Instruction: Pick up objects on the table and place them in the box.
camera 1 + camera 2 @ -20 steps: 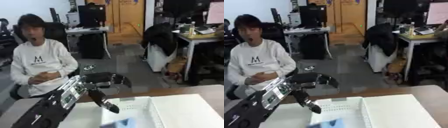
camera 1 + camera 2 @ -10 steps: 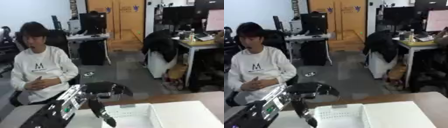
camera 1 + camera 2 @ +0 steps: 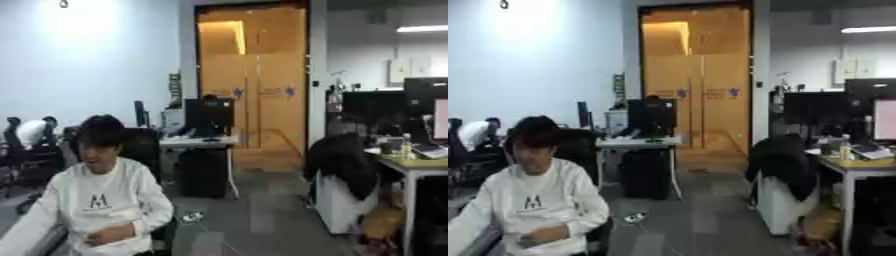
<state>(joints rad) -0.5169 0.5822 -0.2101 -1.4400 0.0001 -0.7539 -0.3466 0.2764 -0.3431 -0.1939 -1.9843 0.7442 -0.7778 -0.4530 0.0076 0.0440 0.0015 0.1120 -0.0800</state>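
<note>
Neither hand, box nor objects appear, only an office beyond, so fingers' state, handling and hold cannot be told.

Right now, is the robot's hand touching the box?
Cannot tell. Both eye views look up at the office, and neither shows a robot hand, the box or the table.

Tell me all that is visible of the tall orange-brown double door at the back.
The tall orange-brown double door stands upright at the room's far end, seemingly shut, a seam down its middle. It looks like glass, brighter at upper left. A black monitor hides its lower left corner.
</note>
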